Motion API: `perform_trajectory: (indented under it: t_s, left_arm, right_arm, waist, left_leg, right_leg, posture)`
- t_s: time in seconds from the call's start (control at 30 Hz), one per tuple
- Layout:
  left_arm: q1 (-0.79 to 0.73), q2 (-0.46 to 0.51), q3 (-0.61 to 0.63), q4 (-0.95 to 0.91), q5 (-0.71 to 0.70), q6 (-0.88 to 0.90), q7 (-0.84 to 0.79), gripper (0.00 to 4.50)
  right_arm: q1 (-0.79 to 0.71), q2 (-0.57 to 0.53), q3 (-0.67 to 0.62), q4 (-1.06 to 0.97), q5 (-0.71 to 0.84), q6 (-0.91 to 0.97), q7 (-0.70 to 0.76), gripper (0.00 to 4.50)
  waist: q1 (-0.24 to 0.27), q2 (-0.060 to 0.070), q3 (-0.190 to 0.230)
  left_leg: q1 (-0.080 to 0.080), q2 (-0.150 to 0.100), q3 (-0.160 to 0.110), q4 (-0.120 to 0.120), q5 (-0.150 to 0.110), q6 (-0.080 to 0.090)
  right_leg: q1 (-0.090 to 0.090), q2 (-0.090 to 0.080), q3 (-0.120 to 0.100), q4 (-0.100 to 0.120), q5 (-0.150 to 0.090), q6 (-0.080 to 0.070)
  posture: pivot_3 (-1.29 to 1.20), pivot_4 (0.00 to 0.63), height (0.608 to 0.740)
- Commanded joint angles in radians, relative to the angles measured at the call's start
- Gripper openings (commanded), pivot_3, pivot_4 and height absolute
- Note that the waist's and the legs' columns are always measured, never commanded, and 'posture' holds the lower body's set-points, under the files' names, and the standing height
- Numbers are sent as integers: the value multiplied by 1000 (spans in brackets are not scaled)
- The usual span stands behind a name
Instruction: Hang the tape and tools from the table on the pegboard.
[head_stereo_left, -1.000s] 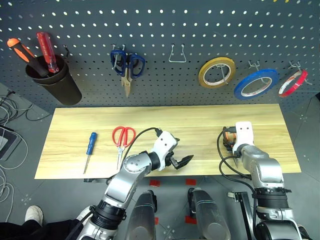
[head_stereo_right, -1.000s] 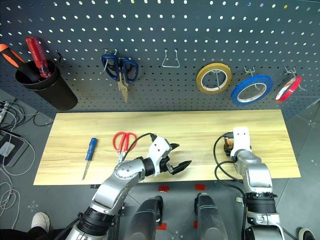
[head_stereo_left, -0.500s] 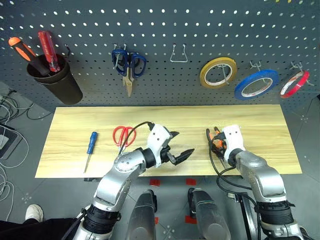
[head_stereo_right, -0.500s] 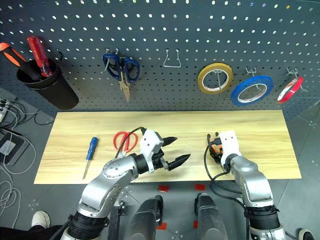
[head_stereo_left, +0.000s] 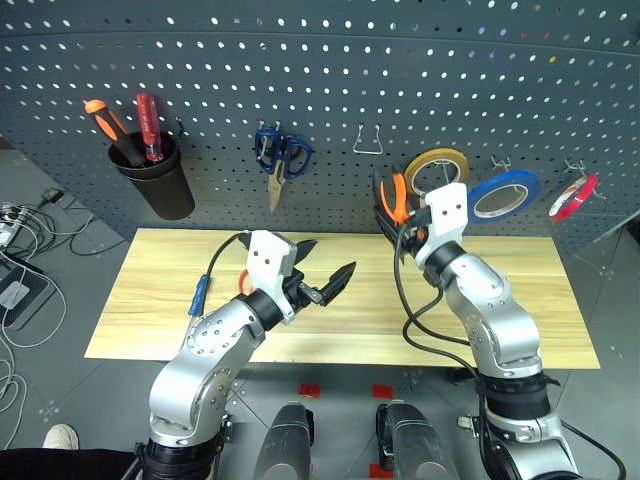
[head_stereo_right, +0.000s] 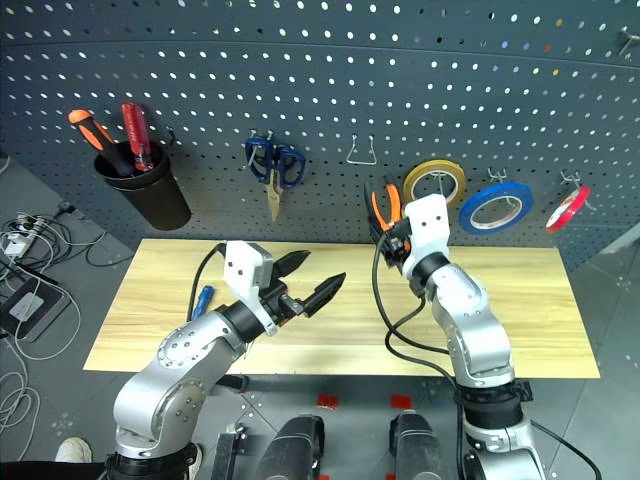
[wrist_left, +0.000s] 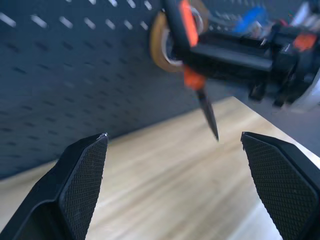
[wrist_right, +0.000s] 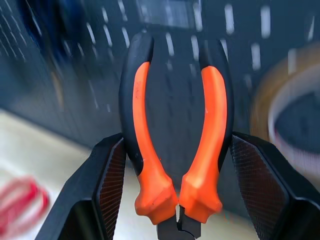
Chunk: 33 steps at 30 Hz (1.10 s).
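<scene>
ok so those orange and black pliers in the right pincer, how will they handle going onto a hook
The pliers, clamped by the right pincer, look rigid, so they probably won't flex. The two curved handles spread upward, so a hook could likely pass between them. Their rubbery-looking sleeves should resist slipping, though the metal nose hanging below may make them swing.

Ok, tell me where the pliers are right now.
The pliers are held in the right tool, raised in front of the pegboard, handles up, just left of the yellow tape roll and below an empty hook.
</scene>
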Motion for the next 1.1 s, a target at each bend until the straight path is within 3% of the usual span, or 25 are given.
perform_trajectory:
  t_s: [0.03,0.57,1.1]
  left_arm:
    - [-21,14,34,-37,-13,-22,21,4500]
    - [-298,-60,-6,190,113,-218,127,4500]
    - [-409,-112,-34,362,156,-331,128,4500]
  right_arm:
    - [-98,2,-24,6,-4,-126,-2,2920]
    - [-463,62,-65,509,-155,-657,-226,2920]
    - [-460,144,-83,693,-142,-793,-309,2920]
  waist:
    - [8,-1,-10]
    - [38,-5,-37]
    - [42,-5,-37]
  left_leg:
    - [0,0,0,0,0,0]
    - [1,0,1,1,1,-1]
    - [1,1,2,2,1,-1]
  right_leg:
    - [0,0,0,0,0,0]
    - [0,2,0,2,1,-2]
    - [-1,2,1,9,1,-2]
  posture:
    - [185,128,740]
    - [214,124,740]
    - [255,123,740]
